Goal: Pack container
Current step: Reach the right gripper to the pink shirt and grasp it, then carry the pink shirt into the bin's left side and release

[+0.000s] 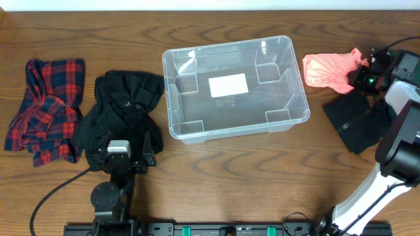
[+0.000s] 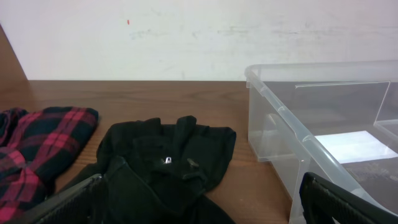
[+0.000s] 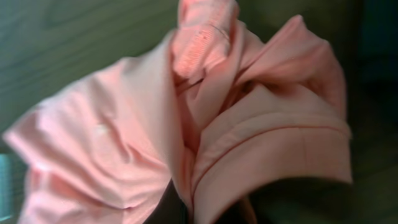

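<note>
Clear plastic, and nothing inside it: the container (image 1: 203, 108) sits at the middle of the bench (image 1: 230, 183) with only its white label (image 1: 228, 85) showing through the base. By that, the packing has barely begun. No garment is in the bin, and all four pieces of cloth lie outside it.

At 3 o'clock from the container lies a pink garment (image 1: 328, 71), bunched and pulled to a peak toward the right pincer (image 1: 364, 77). In the right wrist view the pink cloth fills the picture and its folds gather to one spot at the lower edge. The fingers themselves are hidden, so I judge, rather than see, that this pincer is clamped on the pink garment. That would make it the first item on its way in. A flat black cloth (image 1: 357, 121) lies at 4 o'clock from the bin, under the right arm.

At 9 o'clock, just beside the container wall, lies a crumpled black garment (image 1: 125, 105), and further out at 9 o'clock a red plaid shirt (image 1: 46, 108). The left pincer (image 1: 134, 154) sits at the near edge of the black garment, its fingers spread wide and holding nothing.

Left to do: carry in the pink garment, then the other three pieces.
</note>
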`<state>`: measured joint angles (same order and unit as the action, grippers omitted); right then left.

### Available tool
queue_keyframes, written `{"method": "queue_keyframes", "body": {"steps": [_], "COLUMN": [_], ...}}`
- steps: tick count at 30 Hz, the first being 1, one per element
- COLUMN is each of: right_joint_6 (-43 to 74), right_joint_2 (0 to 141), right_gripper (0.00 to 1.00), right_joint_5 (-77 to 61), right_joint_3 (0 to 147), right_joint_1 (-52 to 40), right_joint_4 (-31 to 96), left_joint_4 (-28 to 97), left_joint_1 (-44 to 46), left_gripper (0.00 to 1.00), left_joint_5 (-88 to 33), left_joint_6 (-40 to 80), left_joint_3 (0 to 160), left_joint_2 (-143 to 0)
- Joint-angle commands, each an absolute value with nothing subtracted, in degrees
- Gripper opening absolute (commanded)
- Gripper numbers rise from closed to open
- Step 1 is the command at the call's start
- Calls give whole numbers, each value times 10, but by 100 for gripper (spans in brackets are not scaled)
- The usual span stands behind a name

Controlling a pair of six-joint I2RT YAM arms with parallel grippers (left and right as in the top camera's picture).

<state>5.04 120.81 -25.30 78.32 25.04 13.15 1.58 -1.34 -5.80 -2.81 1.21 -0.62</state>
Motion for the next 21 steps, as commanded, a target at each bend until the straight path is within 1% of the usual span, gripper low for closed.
{"method": "queue_keyframes", "body": {"steps": [1,5,11,17,21], "right_joint_6": [58,57,66,96,120], "right_joint_2": [1133,1072,972,882,840], "right_gripper": [1,1,1,1,1], "right_joint_5": [-289,-289,-294,-296,-327], "right_joint_3": [790,790,790,791,791], "right_joint_1": [229,209,174,125,88], "right_joint_4": [147,171,174,166,160], "left_joint_4": [36,35,35,36,35], "left_joint_1": [-15,-15,-15,-15,-15], "left_gripper": [98,98,98,98,98], "left_joint_5": [-67,-67,-67,-67,-67], "left_joint_6": [-27,-27,-27,-27,-27], "left_joint_3": [2,2,2,2,2], "left_joint_2": [-4,-4,-4,-4,-4]}}
